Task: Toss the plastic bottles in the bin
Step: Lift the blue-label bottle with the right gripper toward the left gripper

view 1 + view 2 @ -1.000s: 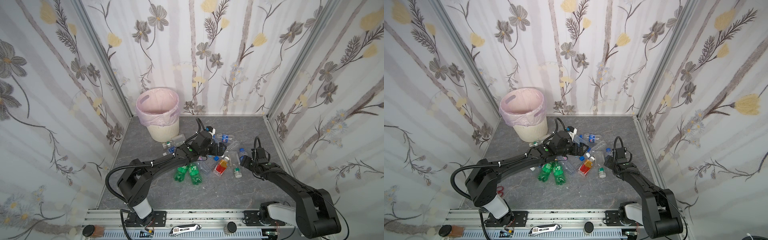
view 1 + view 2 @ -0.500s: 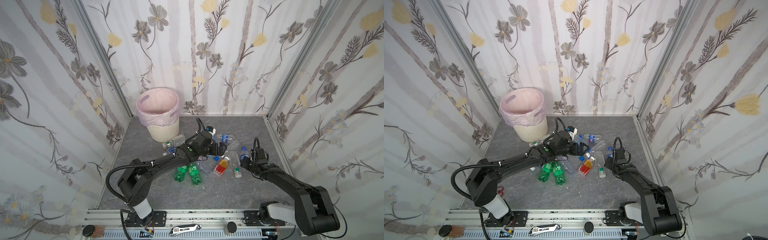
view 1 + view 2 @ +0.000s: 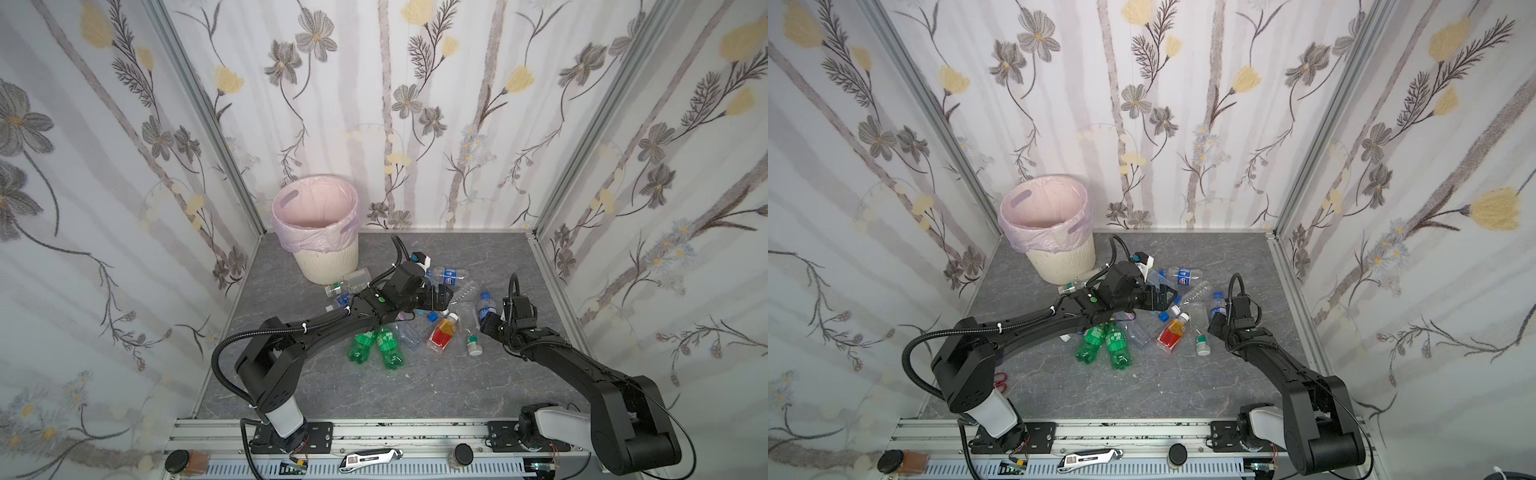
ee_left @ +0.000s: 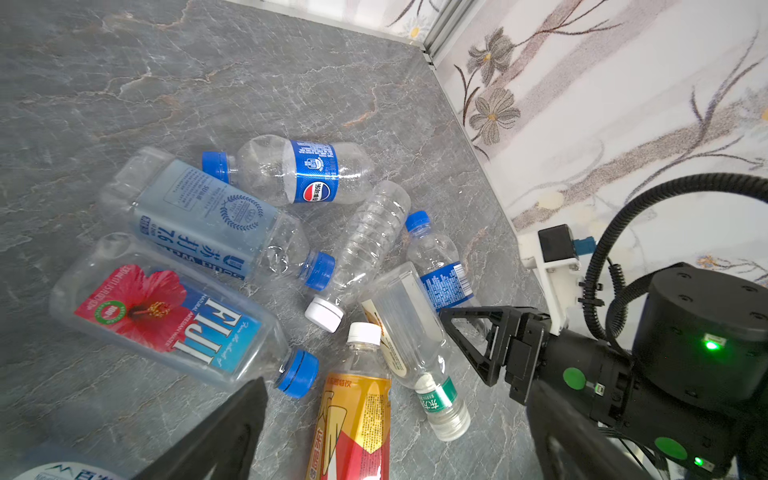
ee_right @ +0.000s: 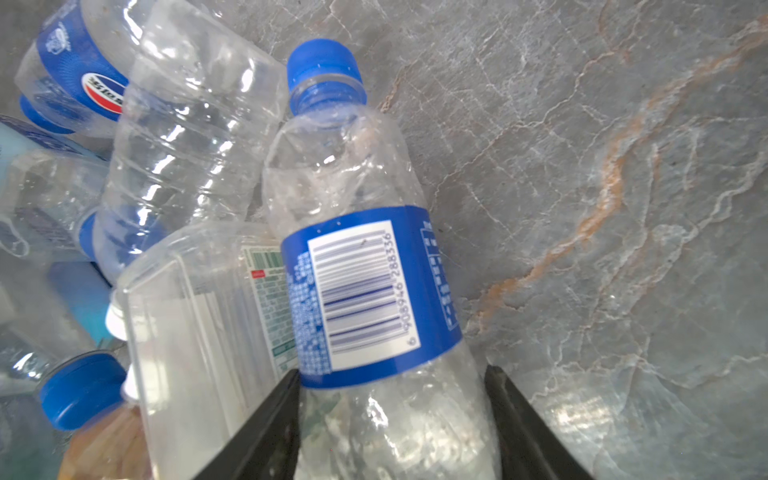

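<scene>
Bin (image 3: 326, 266): upright in the far left corner of the worktop (image 3: 374, 386), pink liner (image 3: 316, 239) folded over the rim. Inside, only liner shows (the near rim hides the bottom). One clear bottle (image 3: 351, 280) lies against its foot.

Plastic bottles (image 4: 365, 249): all out on the worktop in a loose heap, mid-way back and toward the right edge. The clear ones look empty. Two green bottles (image 3: 376, 343) lie side by side on the heap's near side, with the orange-red bottle (image 3: 441, 334) near them.

Left gripper (image 3: 441, 299): low over the heap, fingers spread wide, nothing between them.

Right gripper (image 5: 392, 372): fingers pressed against both sides of the blue-labelled bottle (image 5: 365, 291). The bottle lies on the worktop at the heap's right side, its blue cap pointing away from the gripper.

Since a second ago: heap and left arm look unchanged. The right fingers have drawn in onto that bottle.
</scene>
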Motion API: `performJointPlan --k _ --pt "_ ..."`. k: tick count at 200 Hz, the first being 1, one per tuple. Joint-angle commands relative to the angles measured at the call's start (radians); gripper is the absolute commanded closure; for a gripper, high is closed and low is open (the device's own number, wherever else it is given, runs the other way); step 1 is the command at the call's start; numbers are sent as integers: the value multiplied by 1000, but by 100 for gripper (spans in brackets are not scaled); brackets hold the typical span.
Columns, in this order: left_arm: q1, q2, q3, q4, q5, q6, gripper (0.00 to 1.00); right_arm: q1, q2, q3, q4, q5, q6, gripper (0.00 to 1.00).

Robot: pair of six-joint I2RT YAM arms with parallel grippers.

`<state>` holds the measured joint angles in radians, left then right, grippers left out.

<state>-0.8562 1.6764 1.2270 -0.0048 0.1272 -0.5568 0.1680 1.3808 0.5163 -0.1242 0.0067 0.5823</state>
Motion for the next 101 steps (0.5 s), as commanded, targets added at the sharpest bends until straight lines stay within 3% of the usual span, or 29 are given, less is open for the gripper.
performJointPlan --k 1,101 --pt "1 -8 13 31 -40 5 0 -1 -24 21 34 -12 -16 42" --pt "90 58 138 32 160 -80 0 5 -185 63 77 -155 -77 44"
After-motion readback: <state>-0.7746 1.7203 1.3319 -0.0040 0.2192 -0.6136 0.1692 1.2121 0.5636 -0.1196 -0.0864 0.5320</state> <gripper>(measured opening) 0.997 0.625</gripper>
